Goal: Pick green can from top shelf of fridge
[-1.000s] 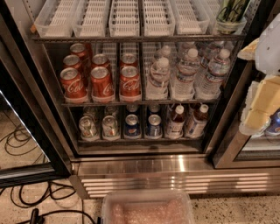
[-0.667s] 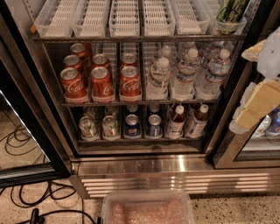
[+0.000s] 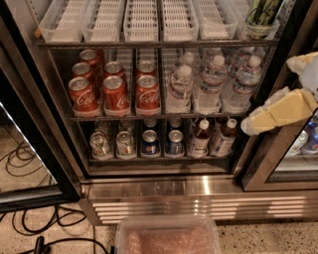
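The green can [image 3: 263, 14] stands in the rightmost translucent tray on the top shelf [image 3: 149, 44] of the fridge [image 3: 198, 191], at the upper right of the camera view. Its top is cut off by the frame edge. The other white slotted trays [image 3: 141, 20] on that shelf look empty. My gripper [image 3: 276, 115], cream and yellow, is at the right edge in front of the fridge's right door frame. It is below and a little right of the green can, level with the middle shelf, and holds nothing that I can see.
Red cola cans [image 3: 115, 94] and water bottles [image 3: 211, 82] fill the middle shelf. Small cans [image 3: 149, 141] and brown bottles [image 3: 198, 139] stand on the bottom shelf. The black-framed door [image 3: 30, 149] hangs open at left. Cables [image 3: 30, 218] lie on the floor. A plastic tub [image 3: 169, 240] is at the bottom.
My gripper has moved to the left, further into view in front of the right door frame. The cans and bottles have not moved.
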You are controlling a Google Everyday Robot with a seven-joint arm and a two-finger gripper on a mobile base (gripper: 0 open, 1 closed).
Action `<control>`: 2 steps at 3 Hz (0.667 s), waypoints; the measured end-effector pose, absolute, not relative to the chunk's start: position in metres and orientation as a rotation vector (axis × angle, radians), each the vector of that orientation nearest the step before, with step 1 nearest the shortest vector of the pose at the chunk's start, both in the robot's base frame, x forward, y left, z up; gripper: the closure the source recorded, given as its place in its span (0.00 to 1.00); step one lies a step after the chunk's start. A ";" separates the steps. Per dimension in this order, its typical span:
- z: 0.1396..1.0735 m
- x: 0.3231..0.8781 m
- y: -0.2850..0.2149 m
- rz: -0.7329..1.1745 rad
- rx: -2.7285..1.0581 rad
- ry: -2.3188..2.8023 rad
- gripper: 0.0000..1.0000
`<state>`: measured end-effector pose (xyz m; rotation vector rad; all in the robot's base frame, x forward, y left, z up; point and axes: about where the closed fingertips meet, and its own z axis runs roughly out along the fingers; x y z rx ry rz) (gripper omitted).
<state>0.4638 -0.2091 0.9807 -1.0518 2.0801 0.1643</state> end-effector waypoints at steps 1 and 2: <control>0.998 0.486 -0.195 0.204 -0.957 1.996 0.00; 1.013 0.502 -0.178 0.215 -0.916 1.932 0.00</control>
